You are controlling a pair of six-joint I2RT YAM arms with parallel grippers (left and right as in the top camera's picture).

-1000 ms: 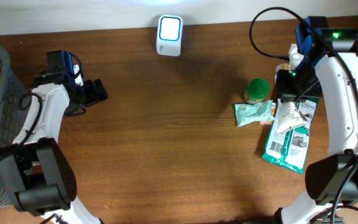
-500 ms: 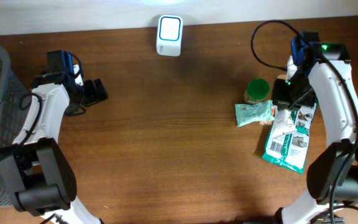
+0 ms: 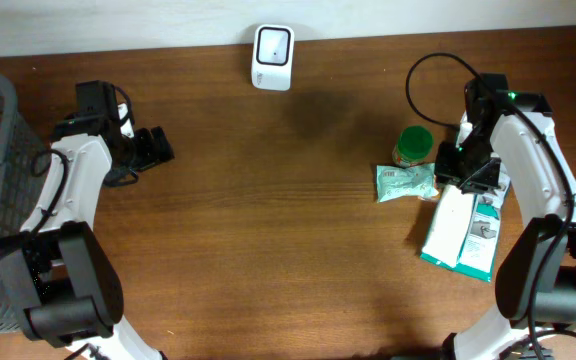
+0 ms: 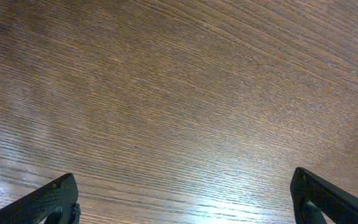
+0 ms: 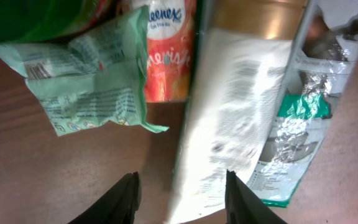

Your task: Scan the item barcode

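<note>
Right wrist view shows your right gripper (image 5: pixel 180 179) parted, holding nothing, over the white pouch (image 5: pixel 229 112) lying on the teal packet (image 5: pixel 304 109); close carelessly and you may pinch both, well apart from the scanner (image 3: pixel 272 45)

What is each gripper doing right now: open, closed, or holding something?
Left gripper: open, holding nothing.
Right gripper: open, fingers apart over the white pouch, not gripping it.
</note>
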